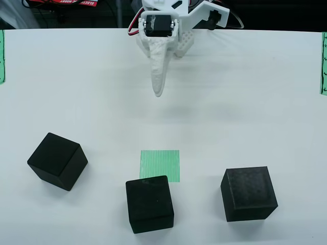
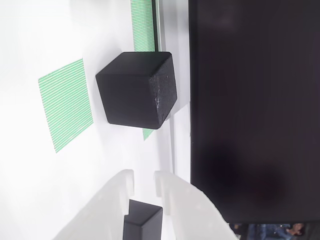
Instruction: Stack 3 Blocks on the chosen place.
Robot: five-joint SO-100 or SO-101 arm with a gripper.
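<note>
Well below the end effector [image 1: 159, 92], three blocks [image 1: 149, 203] flank the striped patch [image 1: 160, 165].

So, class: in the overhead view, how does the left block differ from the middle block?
The left block sits turned, a corner toward the camera; the middle block sits nearly square-on. The left block lies well clear of the green striped square; the middle block overlaps the square's lower edge. Both are matte black cubes of like size, resting on the white table.

A white matte tabletop [image 1: 245, 92] fills the overhead view under even light, with soft shadows. Narrow green strips [image 1: 323, 64] lie at its left and right edges. Beyond its far edge the background is dark.
</note>
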